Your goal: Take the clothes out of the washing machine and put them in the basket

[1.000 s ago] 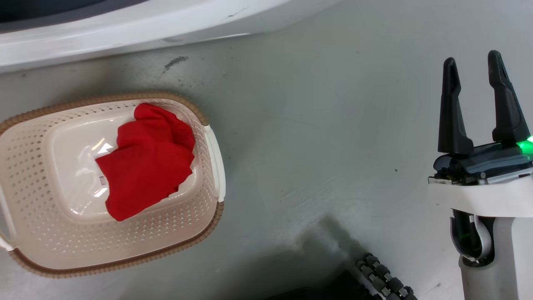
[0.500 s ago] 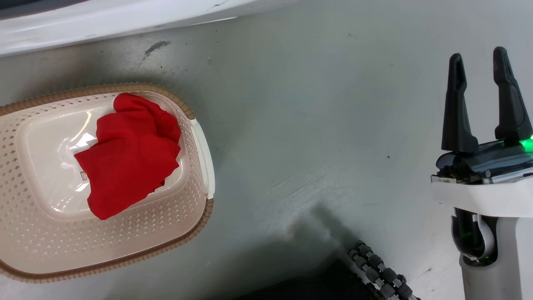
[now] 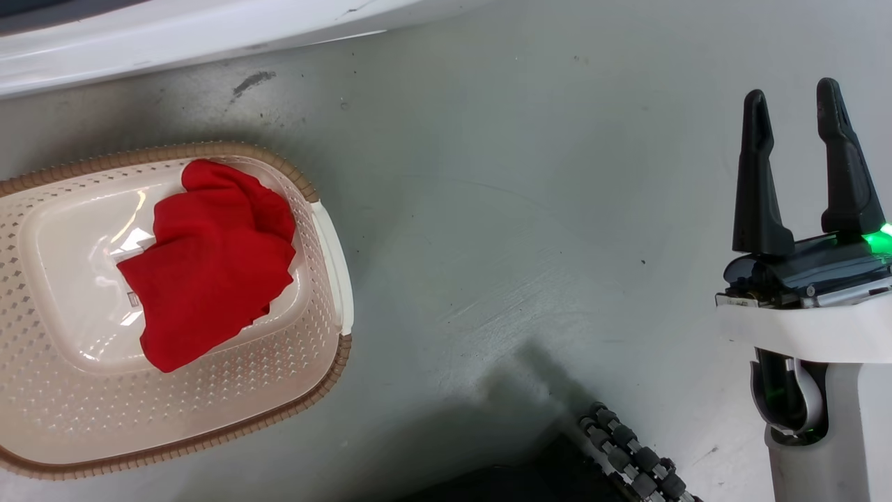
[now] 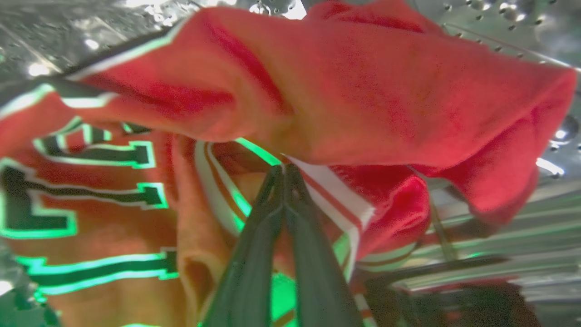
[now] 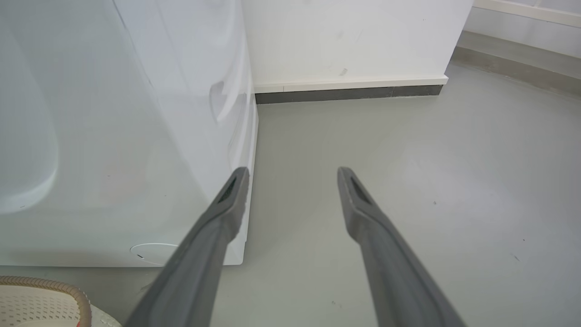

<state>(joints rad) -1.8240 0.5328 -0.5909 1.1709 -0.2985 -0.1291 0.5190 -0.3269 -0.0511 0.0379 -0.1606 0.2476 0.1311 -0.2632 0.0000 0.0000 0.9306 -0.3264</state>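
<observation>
The striped garment (image 4: 345, 91) sits pinched in the closed left pincer (image 4: 282, 169), inside the drum (image 4: 499, 20). Draw it out slowly. The right pincer (image 3: 792, 97) gapes wide, empty.

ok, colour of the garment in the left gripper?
Red with white-striped trim: the striped garment in the left gripper; best in left wrist view.

Right end effector (image 3: 791, 90) at upper right of head view, two dark fingers pointing up, spread well apart. Pale wrist housing (image 3: 801, 328) below, green light (image 3: 879, 240) lit at finger base. Left end effector (image 4: 283, 169): long fingers pressed together, tips meeting in wrist view.
</observation>
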